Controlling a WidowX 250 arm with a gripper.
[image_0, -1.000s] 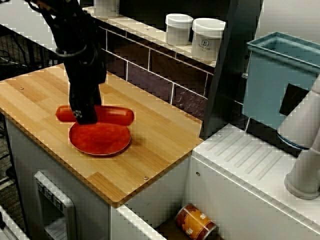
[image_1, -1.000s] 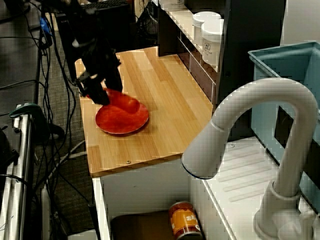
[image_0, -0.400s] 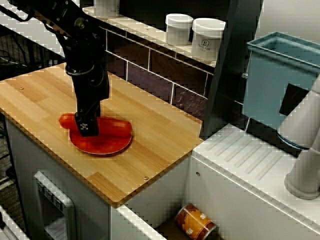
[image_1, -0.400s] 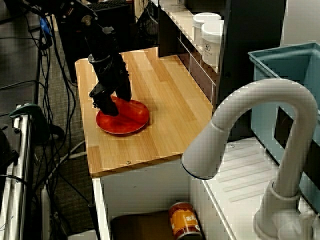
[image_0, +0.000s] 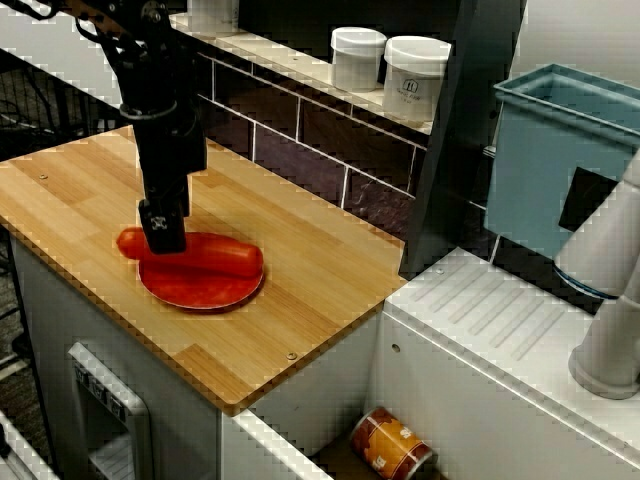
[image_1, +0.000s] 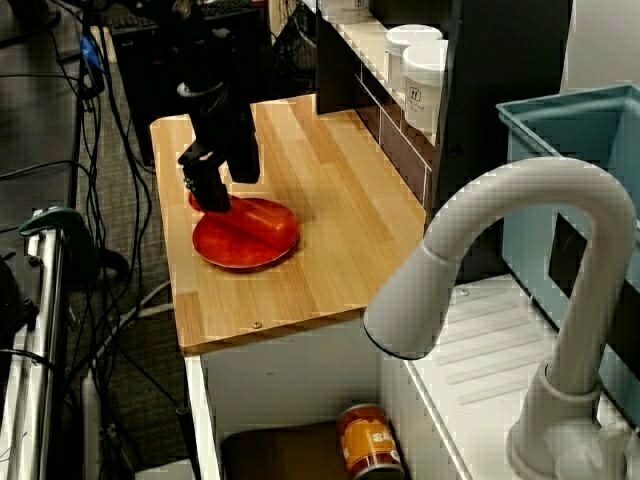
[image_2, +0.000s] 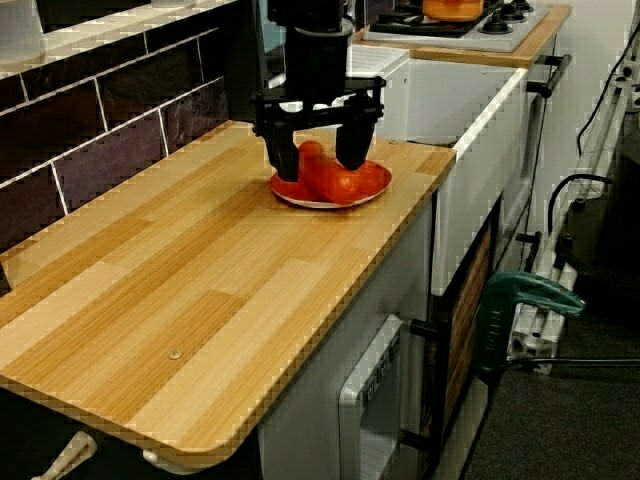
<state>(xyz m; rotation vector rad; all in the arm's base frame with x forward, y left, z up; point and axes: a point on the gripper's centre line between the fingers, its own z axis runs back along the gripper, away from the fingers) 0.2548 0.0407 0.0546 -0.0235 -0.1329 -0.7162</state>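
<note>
Gripper (image_0: 163, 238): black and pointing straight down, at the left end of the sausage in the view across the counter. In the view along the counter its two fingers (image_2: 278, 150) stand apart, one on each side of the sausage, with a gap wider than the sausage is thick. Whether either pad brushes it cannot be told.
Sausage (image_0: 205, 256): red, lying flat across the plate. Its left end juts past the plate's rim under the gripper.
Long axis: it runs left to right in the view across the counter, with the left end a little nearer the front edge.
Relation: the sausage lies directly below and between the fingertips. Most of its length stretches off to the right of them. The line from finger to finger crosses the long axis roughly square.
Plate (image_0: 200, 298): orange-red and shallow, with most of it to the right of the gripper.
Counter (image_0: 300, 270): pale wood planks. The plate stands on it near the front edge.
Jars (image_0: 415, 80): two white ones on the tiled ledge behind, well apart from the plate.
Can (image_0: 392, 445): orange label, on its side low down past the counter's right end.
Bin (image_0: 560, 150): blue, beyond the dark post.
Tap (image_0: 610, 300): white, at the far right.
</note>
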